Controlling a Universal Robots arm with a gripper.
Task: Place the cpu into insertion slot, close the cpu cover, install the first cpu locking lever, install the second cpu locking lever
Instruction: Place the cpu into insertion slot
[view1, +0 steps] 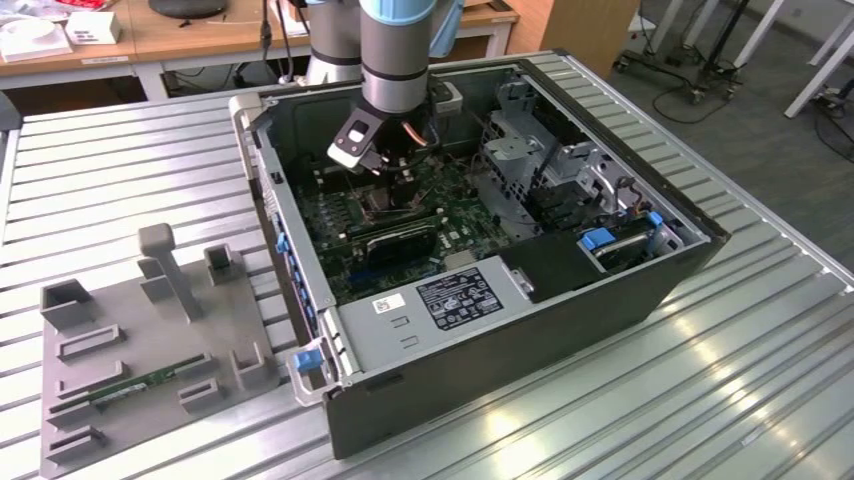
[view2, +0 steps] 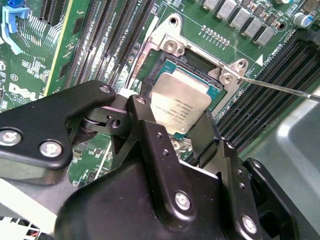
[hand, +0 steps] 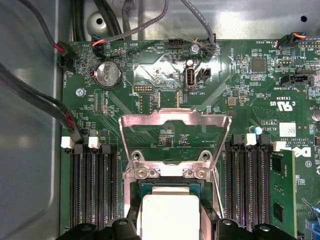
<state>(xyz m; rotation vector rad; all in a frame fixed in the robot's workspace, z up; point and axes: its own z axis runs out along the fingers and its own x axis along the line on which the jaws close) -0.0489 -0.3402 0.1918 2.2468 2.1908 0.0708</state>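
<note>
Silvery-tan metal is seen on the top of the chip (view2: 182, 100), which is gripped at two opposite edges by the black claw (view2: 174, 119). One finger (view2: 142, 107) is pressed against one edge, and the other is set against the edge across from it. The chip is held squarely over the socket (view2: 192, 61), whose black rim is seen just past it; whether the chip is fully seated cannot be told. At the socket's edge away from the claw, the cover (hand: 175, 119) is hinged and raised upright, and the green board (hand: 240, 100) is seen through its cut-out middle. A thin wire lever (view2: 277, 86) is seen running out from a screw post at one corner of the socket, standing free of the cover. Long black memory slots (hand: 92, 190) are ranged on both sides of the socket. In the exterior view the arm (view1: 394, 60) is seen above the socket, inside an open computer case (view1: 561, 330) that is set on a ribbed metal desk (view1: 120, 170). A grey tray (view1: 160, 345) is placed well apart from the socket, outside the case.
</note>
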